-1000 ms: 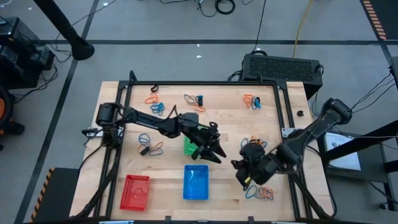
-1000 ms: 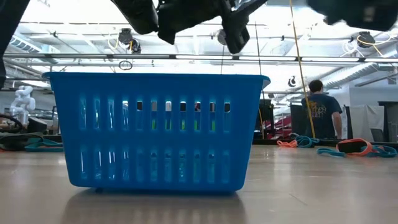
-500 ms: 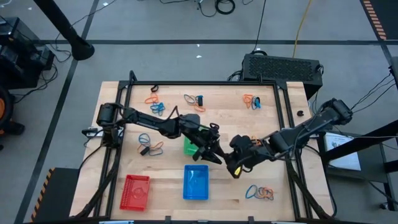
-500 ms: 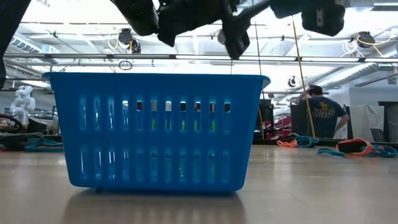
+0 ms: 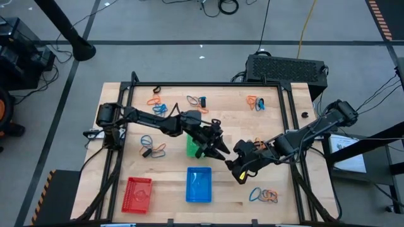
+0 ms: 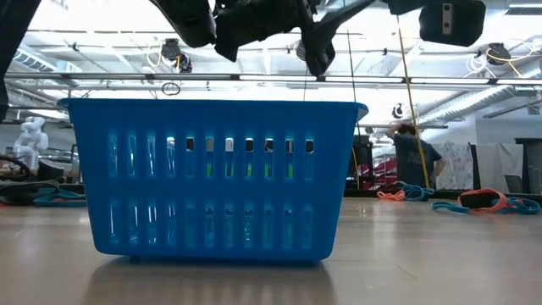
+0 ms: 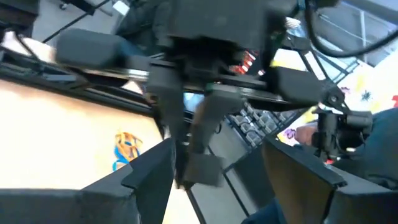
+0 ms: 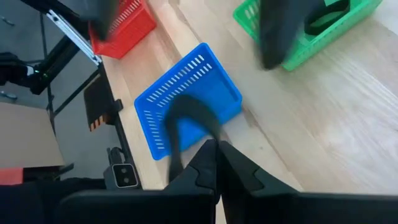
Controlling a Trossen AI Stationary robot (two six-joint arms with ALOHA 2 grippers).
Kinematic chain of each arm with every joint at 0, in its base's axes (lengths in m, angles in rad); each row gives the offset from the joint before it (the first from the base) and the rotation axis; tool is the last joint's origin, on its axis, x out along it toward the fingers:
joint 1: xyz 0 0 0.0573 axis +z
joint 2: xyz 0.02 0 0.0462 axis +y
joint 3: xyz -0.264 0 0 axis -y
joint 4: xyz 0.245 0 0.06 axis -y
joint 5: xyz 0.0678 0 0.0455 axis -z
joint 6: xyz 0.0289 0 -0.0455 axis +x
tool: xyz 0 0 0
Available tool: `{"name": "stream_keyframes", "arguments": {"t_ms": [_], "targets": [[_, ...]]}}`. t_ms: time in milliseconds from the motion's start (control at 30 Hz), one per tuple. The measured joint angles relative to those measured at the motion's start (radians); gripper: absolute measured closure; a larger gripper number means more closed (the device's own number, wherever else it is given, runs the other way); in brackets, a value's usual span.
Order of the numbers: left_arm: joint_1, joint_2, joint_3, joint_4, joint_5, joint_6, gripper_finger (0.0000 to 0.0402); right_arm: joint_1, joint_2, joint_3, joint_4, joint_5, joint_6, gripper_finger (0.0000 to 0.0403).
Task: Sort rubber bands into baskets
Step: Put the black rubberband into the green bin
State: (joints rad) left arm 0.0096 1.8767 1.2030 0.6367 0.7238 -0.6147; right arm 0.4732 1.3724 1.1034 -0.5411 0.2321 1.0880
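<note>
My right gripper hangs over the table to the right of the green basket and the blue basket, shut on a dark rubber band. My left gripper hovers open and empty over the green basket's right end; its wide-apart fingers show in the left wrist view. A black band lies in the green basket. The red basket stands at the near left. Loose orange, blue and black bands lie in clusters. My right gripper pinches the dark rubber band between its two shut fingertips. The band's loop stands out in front of the fingertips, clear of the table and to the right of the blue basket. Its outline is blurred, so which part is held cannot be told.
The three baskets stand close together at the table's near middle. A black frame runs along the table's sides. The blue basket fills the low view. A person stands in the room behind the table.
My right gripper has left the band cluster at the near right and gone toward the table's left and a little farther, stopping beside the green basket and right of the blue basket's far right corner, carrying a dark band. My left gripper stays over the green basket.
</note>
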Motion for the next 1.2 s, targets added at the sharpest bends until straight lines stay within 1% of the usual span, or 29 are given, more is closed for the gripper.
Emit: {"name": "stream_keyframes", "arguments": {"t_ms": [167, 333, 533, 633, 733, 833, 933, 1033, 1067, 1100, 1200], "targets": [[-0.038, 0.002, 0.000, -0.047, -0.050, 0.046, 0.0155, -0.012, 0.000, 0.000, 0.000, 0.002, 0.000, 0.0402], [-0.036, 0.002, 0.000, -0.085, -0.124, 0.055, 0.0155, -0.040, 0.000, 0.000, 0.000, 0.004, -0.002, 0.0402], [-0.039, 0.002, 0.000, -0.112, -0.137, 0.073, 0.0155, -0.054, 0.000, 0.000, 0.000, 0.003, -0.017, 0.0402], [-0.036, 0.002, 0.000, -0.127, -0.154, 0.073, 0.0165, -0.054, 0.000, 0.000, 0.000, 0.003, -0.025, 0.0402], [-0.037, 0.002, 0.000, -0.133, -0.169, 0.073, 0.0197, -0.054, 0.000, 0.000, 0.000, 0.001, -0.028, 0.0402], [-0.038, 0.002, 0.000, -0.130, -0.192, 0.075, 0.0246, -0.054, 0.000, 0.000, 0.000, 0.000, -0.038, 0.0403], [-0.038, 0.002, 0.000, -0.131, -0.198, 0.081, 0.0304, -0.054, 0.000, 0.000, 0.000, 0.000, -0.048, 0.0400], [-0.037, 0.002, 0.000, -0.130, -0.198, 0.084, 0.0372, -0.054, 0.000, 0.000, -0.001, 0.001, -0.059, 0.0388], [-0.037, 0.002, 0.000, -0.131, -0.198, 0.092, 0.0384, -0.054, 0.000, 0.000, -0.002, 0.000, -0.064, 0.0382], [-0.038, 0.002, 0.000, -0.132, -0.198, 0.097, 0.0389, -0.054, 0.000, 0.000, -0.003, 0.001, -0.073, 0.0376], [-0.038, 0.002, 0.000, -0.141, -0.197, 0.098, 0.0387, -0.058, -0.008, 0.000, -0.010, 0.001, -0.088, 0.0355]]}}
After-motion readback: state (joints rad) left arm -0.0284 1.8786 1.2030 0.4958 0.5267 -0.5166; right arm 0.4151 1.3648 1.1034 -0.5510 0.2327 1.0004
